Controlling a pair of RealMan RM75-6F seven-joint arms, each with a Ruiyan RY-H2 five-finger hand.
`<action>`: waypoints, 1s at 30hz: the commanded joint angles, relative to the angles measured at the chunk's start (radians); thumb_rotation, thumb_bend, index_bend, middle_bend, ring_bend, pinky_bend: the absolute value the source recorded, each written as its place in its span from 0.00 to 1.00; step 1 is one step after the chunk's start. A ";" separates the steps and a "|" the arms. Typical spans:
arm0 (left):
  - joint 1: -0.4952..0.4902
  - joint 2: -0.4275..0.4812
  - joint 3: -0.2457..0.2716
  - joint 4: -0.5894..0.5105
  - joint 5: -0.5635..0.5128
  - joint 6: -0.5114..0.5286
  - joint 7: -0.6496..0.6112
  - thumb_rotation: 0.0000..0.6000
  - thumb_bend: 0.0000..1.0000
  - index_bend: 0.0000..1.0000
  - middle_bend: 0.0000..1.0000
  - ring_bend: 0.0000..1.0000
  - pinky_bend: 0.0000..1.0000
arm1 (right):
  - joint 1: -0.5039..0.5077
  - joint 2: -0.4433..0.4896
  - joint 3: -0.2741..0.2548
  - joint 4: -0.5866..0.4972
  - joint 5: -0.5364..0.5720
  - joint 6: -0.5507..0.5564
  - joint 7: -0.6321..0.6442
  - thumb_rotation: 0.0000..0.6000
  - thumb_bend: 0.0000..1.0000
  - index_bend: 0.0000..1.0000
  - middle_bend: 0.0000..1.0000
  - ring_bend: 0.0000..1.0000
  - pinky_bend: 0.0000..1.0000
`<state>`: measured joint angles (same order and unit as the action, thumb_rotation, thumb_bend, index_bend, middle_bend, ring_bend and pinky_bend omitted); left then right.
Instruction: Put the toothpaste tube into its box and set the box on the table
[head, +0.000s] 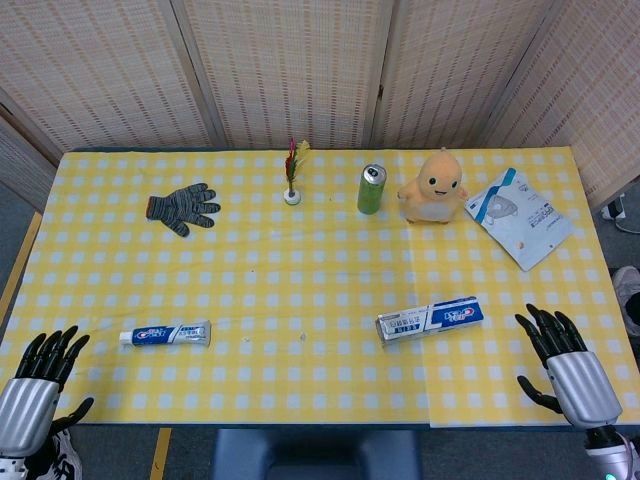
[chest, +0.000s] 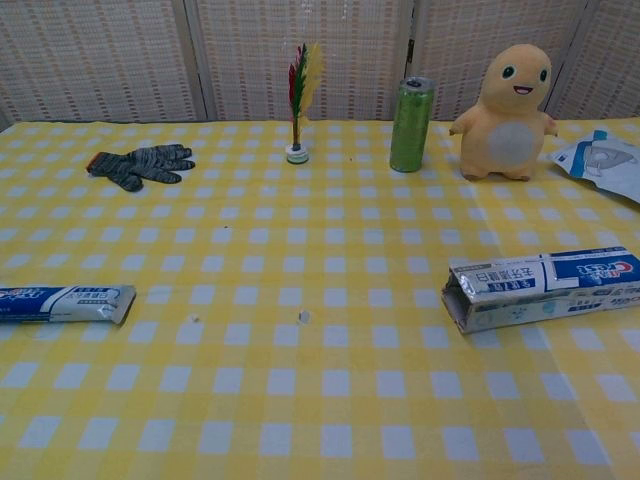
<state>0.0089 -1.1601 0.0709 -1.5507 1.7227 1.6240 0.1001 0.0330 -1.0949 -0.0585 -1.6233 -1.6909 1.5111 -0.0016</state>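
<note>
Yellow-checked counter (head: 300, 300) runs out ahead of me, and both my hands sit at its near edge, released with fingers spread: left hand (head: 35, 385) at the near-left corner, right hand (head: 565, 370) at the near-right. Just beyond the left hand lies the toothpaste tube (head: 166, 334), long axis across the counter, cap end toward the left edge. Its box (head: 430, 319) lies just beyond the right hand, also crosswise, open mouth facing left toward the tube. I judge left takes tube, right takes box.

Woven screen panels (head: 300, 70) stand behind the desk (head: 300, 280), which wears a yellow checked cloth; grey floor (head: 15, 215) alongside.
</note>
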 joint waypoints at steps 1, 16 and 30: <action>-0.001 0.001 0.002 -0.001 0.001 -0.004 -0.003 1.00 0.24 0.10 0.07 0.05 0.00 | -0.002 0.000 -0.001 0.000 -0.002 0.002 -0.001 1.00 0.31 0.00 0.00 0.00 0.00; -0.057 -0.024 0.034 -0.029 0.077 -0.070 -0.066 1.00 0.24 0.16 0.53 0.54 0.49 | -0.003 -0.006 0.008 -0.003 0.018 -0.001 -0.018 1.00 0.31 0.00 0.00 0.00 0.00; -0.200 -0.044 -0.037 -0.127 -0.063 -0.329 -0.005 1.00 0.28 0.37 1.00 1.00 1.00 | 0.018 -0.027 0.003 -0.014 0.042 -0.069 -0.084 1.00 0.31 0.00 0.00 0.00 0.00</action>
<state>-0.1566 -1.2230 0.0497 -1.6292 1.7199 1.3640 0.0880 0.0491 -1.1205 -0.0548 -1.6363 -1.6503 1.4448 -0.0838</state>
